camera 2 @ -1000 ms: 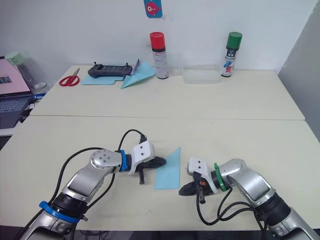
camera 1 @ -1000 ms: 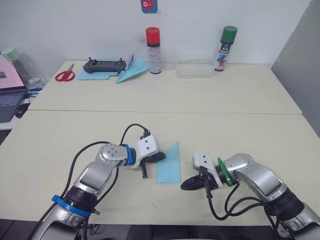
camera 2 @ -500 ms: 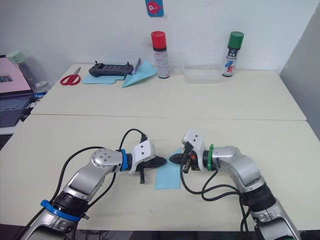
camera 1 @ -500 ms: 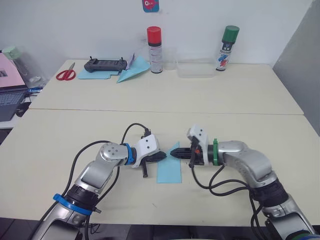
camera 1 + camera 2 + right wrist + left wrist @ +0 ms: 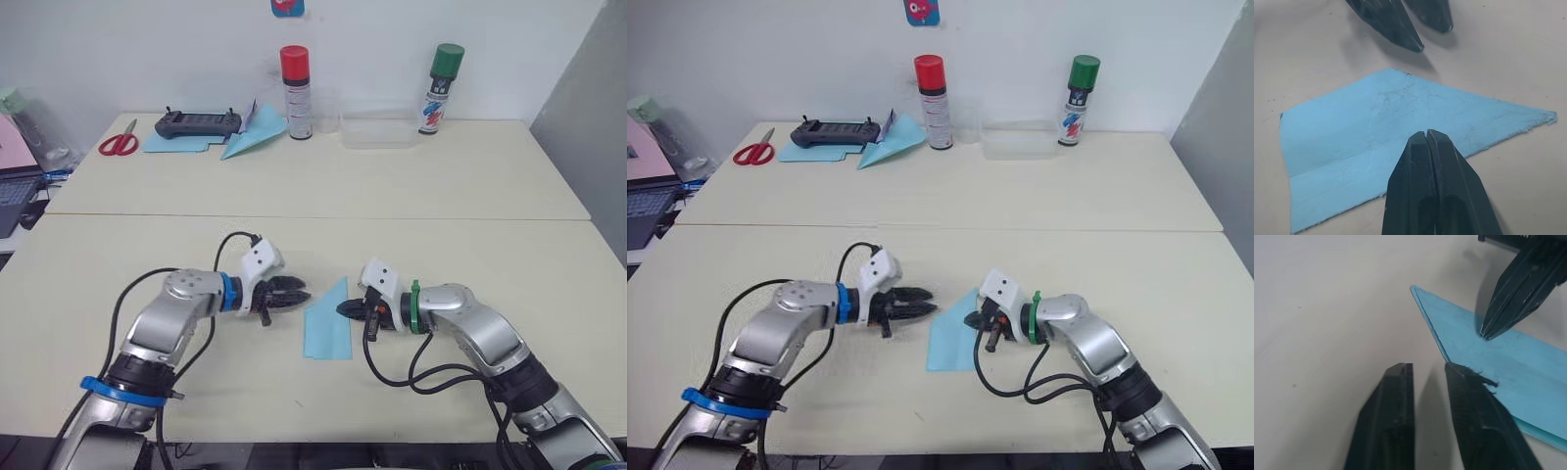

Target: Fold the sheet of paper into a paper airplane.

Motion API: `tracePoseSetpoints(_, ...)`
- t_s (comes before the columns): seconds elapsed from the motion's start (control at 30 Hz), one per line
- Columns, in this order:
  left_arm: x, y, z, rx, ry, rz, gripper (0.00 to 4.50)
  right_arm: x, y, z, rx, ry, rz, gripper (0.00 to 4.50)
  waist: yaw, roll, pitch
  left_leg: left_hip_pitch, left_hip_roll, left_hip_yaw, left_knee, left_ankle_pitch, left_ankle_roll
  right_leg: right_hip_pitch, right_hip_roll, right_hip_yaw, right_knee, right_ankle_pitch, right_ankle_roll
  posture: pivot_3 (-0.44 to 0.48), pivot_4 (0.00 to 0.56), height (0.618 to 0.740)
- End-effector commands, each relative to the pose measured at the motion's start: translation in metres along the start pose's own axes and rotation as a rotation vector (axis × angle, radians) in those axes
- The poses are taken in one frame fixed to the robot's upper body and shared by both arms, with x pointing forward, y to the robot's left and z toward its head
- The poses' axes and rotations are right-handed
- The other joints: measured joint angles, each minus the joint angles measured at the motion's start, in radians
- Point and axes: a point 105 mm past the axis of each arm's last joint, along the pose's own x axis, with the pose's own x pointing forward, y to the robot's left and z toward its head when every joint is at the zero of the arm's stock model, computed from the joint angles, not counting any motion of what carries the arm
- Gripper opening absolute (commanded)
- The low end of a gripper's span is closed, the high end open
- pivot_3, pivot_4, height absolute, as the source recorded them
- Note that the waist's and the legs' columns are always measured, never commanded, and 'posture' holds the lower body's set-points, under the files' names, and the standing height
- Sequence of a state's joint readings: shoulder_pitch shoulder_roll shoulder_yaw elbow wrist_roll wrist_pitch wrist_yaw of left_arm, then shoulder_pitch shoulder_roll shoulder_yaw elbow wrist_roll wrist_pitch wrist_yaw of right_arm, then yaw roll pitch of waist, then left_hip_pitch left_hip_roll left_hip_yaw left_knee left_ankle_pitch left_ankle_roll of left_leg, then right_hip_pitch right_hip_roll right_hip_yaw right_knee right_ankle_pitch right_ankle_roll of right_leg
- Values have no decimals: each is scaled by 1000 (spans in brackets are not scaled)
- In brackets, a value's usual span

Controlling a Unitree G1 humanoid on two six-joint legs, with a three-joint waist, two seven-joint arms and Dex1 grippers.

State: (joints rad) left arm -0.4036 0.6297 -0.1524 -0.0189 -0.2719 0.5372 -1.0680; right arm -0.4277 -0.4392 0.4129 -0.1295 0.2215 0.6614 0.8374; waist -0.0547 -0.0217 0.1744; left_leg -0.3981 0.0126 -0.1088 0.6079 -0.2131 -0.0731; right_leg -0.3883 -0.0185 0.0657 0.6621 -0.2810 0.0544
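The sheet of paper (image 5: 326,325) lies flat on the near table as a light-blue layered wedge with its point away from me. My right gripper (image 5: 341,309) is shut, and its joined tips (image 5: 1426,133) rest on the paper's right part. My left gripper (image 5: 305,297) stands open by a narrow gap just beside the paper's left edge, with nothing between its fingers (image 5: 1399,401). The left wrist view shows the paper (image 5: 1488,367) with the right gripper's tip pressing on it.
On the far table are red scissors (image 5: 118,145), a black controller (image 5: 199,123) on a flat light-blue sheet (image 5: 171,144), a light-blue paper dart (image 5: 250,137), a red-capped can (image 5: 294,78), a green-capped can (image 5: 438,88) and a clear box (image 5: 377,132).
The right gripper swung in from the paper's lower right, reached the paper's point, and now presses its right part. The left gripper drew back left off the paper's edge. The camera shifted.
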Motion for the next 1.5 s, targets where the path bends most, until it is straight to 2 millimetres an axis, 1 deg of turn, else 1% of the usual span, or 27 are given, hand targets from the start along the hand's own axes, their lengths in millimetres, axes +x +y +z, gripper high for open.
tracePoseSetpoints(0.03,-9,15,3,169,55,31,2653,0,-6,-7,23,27,-19,0,0,0,0,0,0,0,0,0,0,0,0,0,0,0,0,0,150,740)
tracePoseSetpoints(0.07,-11,14,1,223,83,7,2923,-1,-7,-6,25,25,-21,0,0,0,1,0,0,0,0,0,0,0,0,0,0,0,0,0,150,740)
tracePoseSetpoints(0.1,-11,13,0,252,97,-17,2923,-1,-7,-6,27,24,-22,0,0,0,1,0,0,0,0,0,0,0,0,0,1,0,0,0,150,740)
tracePoseSetpoints(0.17,-12,4,-9,401,169,-99,2923,-1,-8,-6,30,22,-25,0,0,0,1,0,0,1,0,0,0,0,0,0,1,0,0,0,150,740)
tracePoseSetpoints(0.2,-12,3,-13,446,186,-122,2923,-1,-8,-6,30,23,-25,0,0,0,1,0,0,1,0,0,0,0,0,0,0,0,0,0,150,740)
tracePoseSetpoints(0.4,-8,4,-16,539,188,-177,2923,-2,-9,-6,31,21,-31,0,3,0,2,0,0,0,0,0,0,0,0,0,0,0,0,0,150,740)
tracePoseSetpoints(0.53,0,3,-6,521,127,-183,2923,-2,-9,-5,33,20,-32,0,2,0,2,0,0,1,0,0,0,0,0,0,0,0,0,0,150,740)
tracePoseSetpoints(0.73,3,3,6,492,85,-186,2923,-3,-9,-9,38,29,-35,0,1,0,2,0,0,0,1,0,0,0,0,0,1,0,0,0,150,740)
tracePoseSetpoints(1.1,3,3,9,475,80,-200,2923,-3,-10,-8,39,31,-40,0,1,0,2,0,0,0,1,0,0,0,0,0,1,0,0,0,150,740)
tracePoseSetpoints(1.27,1,7,13,486,82,-187,2923,-3,-10,-9,40,33,-38,0,1,0,2,0,0,0,1,0,0,0,0,0,2,0,0,0,150,740)
tracePoseSetpoints(1.5,4,4,3,508,114,-199,2923,-3,-11,-8,37,31,-40,0,1,0,2,0,0,0,1,0,0,0,0,0,2,0,0,0,150,740)
